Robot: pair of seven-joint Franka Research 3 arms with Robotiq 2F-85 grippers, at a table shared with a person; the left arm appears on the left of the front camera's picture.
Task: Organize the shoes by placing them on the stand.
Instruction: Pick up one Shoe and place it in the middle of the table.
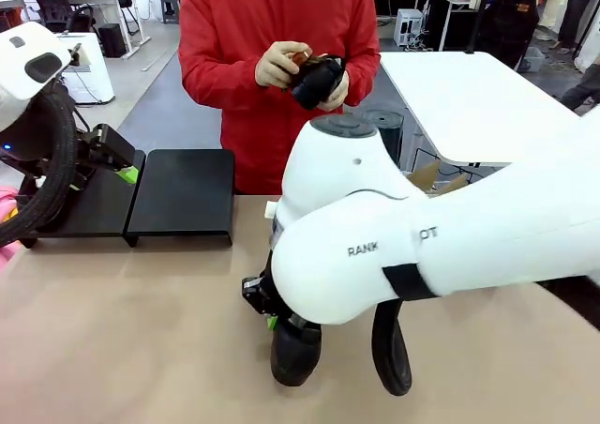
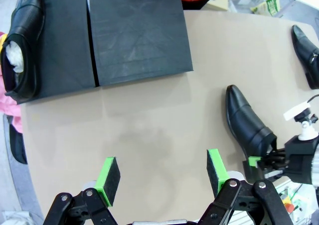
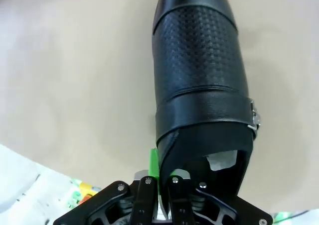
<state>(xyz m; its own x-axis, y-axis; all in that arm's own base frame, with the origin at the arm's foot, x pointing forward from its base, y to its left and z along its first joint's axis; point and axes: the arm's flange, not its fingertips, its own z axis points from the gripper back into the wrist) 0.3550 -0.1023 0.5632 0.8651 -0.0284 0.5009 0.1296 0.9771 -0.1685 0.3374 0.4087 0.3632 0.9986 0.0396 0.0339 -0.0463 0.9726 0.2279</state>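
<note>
My right gripper (image 3: pixel 159 174) is shut on the heel rim of a glossy black shoe (image 3: pixel 199 85) with its toe pointing away. In the front view this shoe (image 1: pixel 295 354) hangs low under the right gripper (image 1: pixel 272 319), at or just above the tabletop. My left gripper (image 2: pixel 162 177) stands open above bare table, green pads wide apart. The stand (image 2: pixel 134 31) lies beyond it, with one shoe (image 2: pixel 22 41) on its left half. Another shoe (image 2: pixel 306 56) lies on the table at the far right. The person holds a further shoe (image 1: pixel 317 79) in both hands.
The stand (image 1: pixel 183 194) sits at the table's far left, with my left gripper (image 1: pixel 127 166) over its left part. My right arm's white body (image 1: pixel 422 227) hides much of the table's middle. The person stands at the far edge with a small brown brush (image 1: pixel 298 58).
</note>
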